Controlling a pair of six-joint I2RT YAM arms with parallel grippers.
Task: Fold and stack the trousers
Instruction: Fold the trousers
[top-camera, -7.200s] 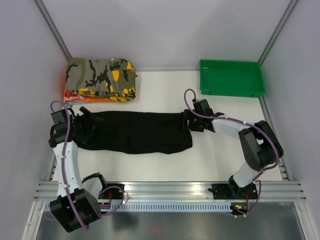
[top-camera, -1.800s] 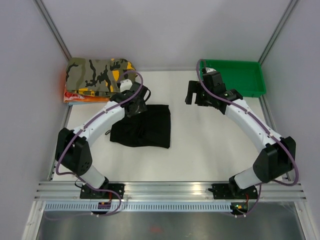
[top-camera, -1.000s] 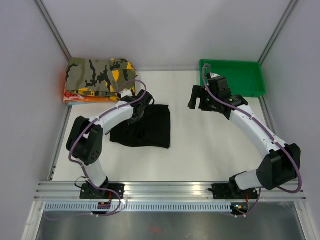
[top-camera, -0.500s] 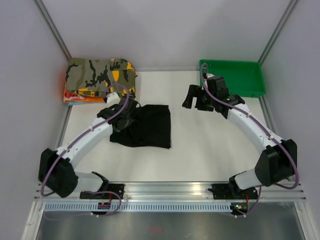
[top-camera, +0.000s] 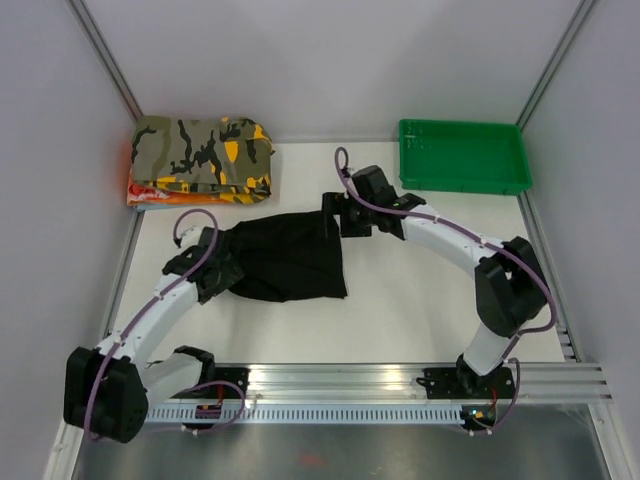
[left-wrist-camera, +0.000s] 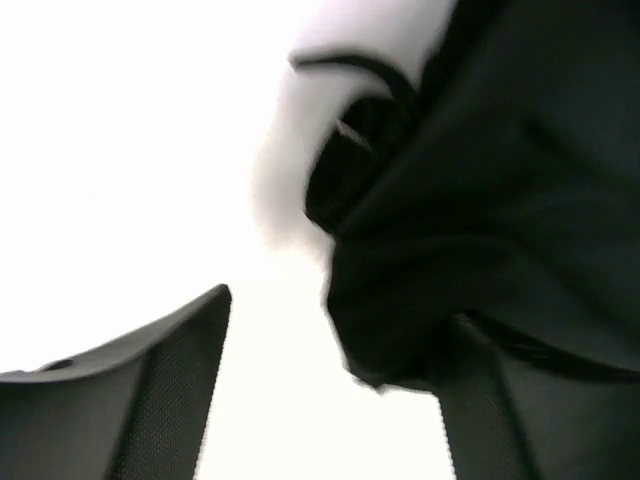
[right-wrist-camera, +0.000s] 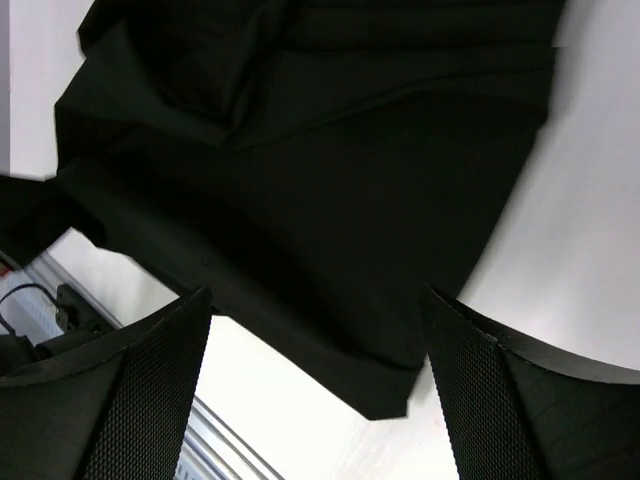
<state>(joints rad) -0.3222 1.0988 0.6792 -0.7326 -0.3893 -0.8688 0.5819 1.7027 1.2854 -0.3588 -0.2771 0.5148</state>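
Watching the overhead view, I am seeing the left gripper (top-camera: 214, 268) sitting low over the white table (top-camera: 430, 290), right at the left edge of the trousers (top-camera: 290, 258). Its wrist camera is showing its fingers (left-wrist-camera: 150, 400) standing well apart, with bare table between them. A bunched black fold of the trousers is bulging in beside the right-hand finger. That picture is blurred, so I cannot tell whether the cloth is touching that finger or only lying beside it, but the jaws are not closing on it.

The trousers are lying as a folded, roughly square black bundle on the left half of the table, between the two grippers. Farther back, the right gripper (top-camera: 338, 216) is hanging over the bundle's far right corner. Its wrist view is showing the jaws spread wide, with the black cloth lying flat below them, ungripped.

Beyond that, a folded camouflage garment (top-camera: 203, 152) is resting in the far left corner on something orange. A green tray (top-camera: 462, 183) is sitting at the far right.
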